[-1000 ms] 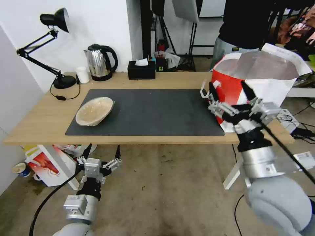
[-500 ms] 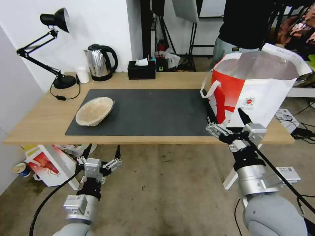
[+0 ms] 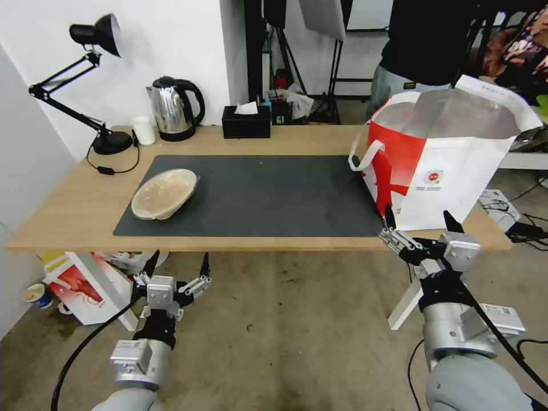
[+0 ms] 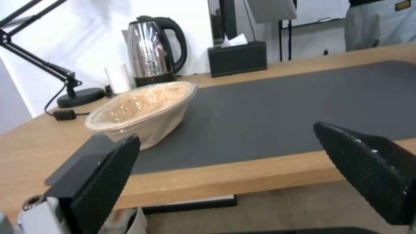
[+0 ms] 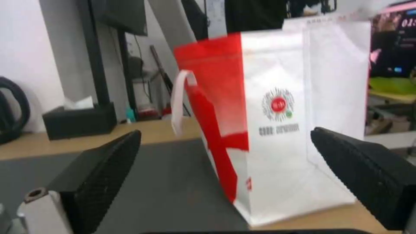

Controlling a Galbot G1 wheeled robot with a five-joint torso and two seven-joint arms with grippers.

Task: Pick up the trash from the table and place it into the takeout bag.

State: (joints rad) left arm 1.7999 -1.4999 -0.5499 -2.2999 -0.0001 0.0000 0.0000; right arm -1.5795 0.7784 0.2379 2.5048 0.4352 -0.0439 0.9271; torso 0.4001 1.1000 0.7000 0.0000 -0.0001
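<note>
I see the shallow tan bowl (image 3: 164, 193) on the dark mat (image 3: 268, 194) near the table's (image 3: 68, 211) left end, kettle (image 3: 174, 108) and tissue box (image 3: 246, 122) along the back edge. The takeout bag (image 3: 451, 165) stands open at the right end. My right gripper (image 3: 419, 228) hangs just before the front edge below the bag, jaws spread and empty; my left gripper (image 3: 177, 268) waits below the front edge, also spread.

- We are seeing even, bright indoor light across the table (image 3: 85, 200), with shadows staying soft.
- Glare is showing on the kettle (image 4: 152, 52) and the takeout bag's (image 3: 456, 171) foil lining.
- The right wrist view is blurring the bag; the head view is bending at its edges.
</note>
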